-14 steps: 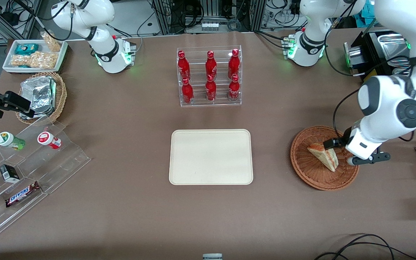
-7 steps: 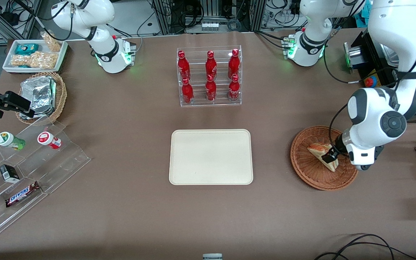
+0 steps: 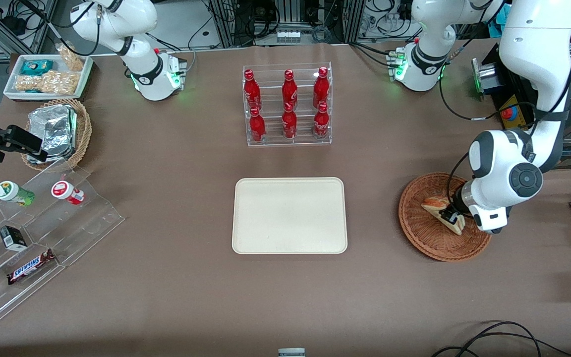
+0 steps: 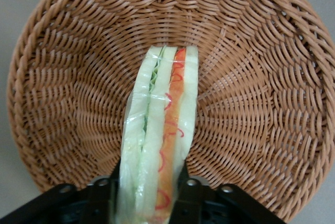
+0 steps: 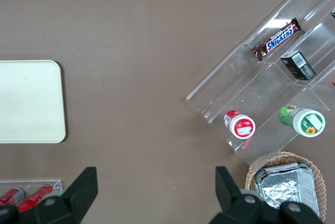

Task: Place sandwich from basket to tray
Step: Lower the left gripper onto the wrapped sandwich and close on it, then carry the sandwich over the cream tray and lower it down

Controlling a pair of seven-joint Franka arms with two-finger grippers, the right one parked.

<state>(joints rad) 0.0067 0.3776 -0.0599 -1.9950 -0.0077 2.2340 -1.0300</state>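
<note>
The sandwich, a wrapped wedge with green and orange filling, lies in the reddish-brown wicker basket toward the working arm's end of the table. My gripper is down inside the basket, one finger against each bread face, shut on the sandwich. The sandwich still rests on the basket floor. The cream tray lies bare at the table's middle, well apart from the basket.
A clear rack of red bottles stands farther from the front camera than the tray. Toward the parked arm's end are a stepped acrylic snack stand, a small tan basket with foil packets and a white snack tray.
My gripper has come down into the basket and swung over the sandwich until its fingers straddle it. The sandwich has barely shifted.
</note>
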